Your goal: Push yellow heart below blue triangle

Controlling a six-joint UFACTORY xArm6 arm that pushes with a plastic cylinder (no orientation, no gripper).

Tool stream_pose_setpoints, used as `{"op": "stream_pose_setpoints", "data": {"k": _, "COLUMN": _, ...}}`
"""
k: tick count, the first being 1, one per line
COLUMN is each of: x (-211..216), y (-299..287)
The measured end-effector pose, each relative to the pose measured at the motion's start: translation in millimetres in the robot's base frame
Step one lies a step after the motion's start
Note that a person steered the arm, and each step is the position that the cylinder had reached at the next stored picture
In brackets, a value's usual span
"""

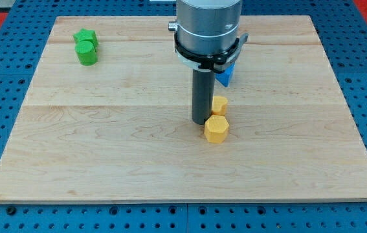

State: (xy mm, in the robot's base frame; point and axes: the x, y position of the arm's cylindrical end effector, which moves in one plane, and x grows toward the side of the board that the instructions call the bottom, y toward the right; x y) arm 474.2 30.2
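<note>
Yellow heart [219, 104] sits just below the blue triangle [226, 75], my tip [200, 122] left of it beside the yellow hexagon [216, 129], no fingers here—a stray nudge could shove either yellow block off line.

My tip [201, 121] touches the yellow hexagon [216, 129], below the yellow heart [220, 105].

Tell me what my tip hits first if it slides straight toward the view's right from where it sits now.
Most likely the nearer yellow block: my tip sits just off its left side, seemingly touching or nearly so. The other yellow block lies slightly farther up, the blue block beyond that. Depth is hard to judge, so it might only clip an edge.
</note>
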Motion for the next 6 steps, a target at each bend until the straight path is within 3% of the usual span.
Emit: {"op": "stream_pose_setpoints", "data": {"k": 6, "x": 6.8, "y": 65.1}}
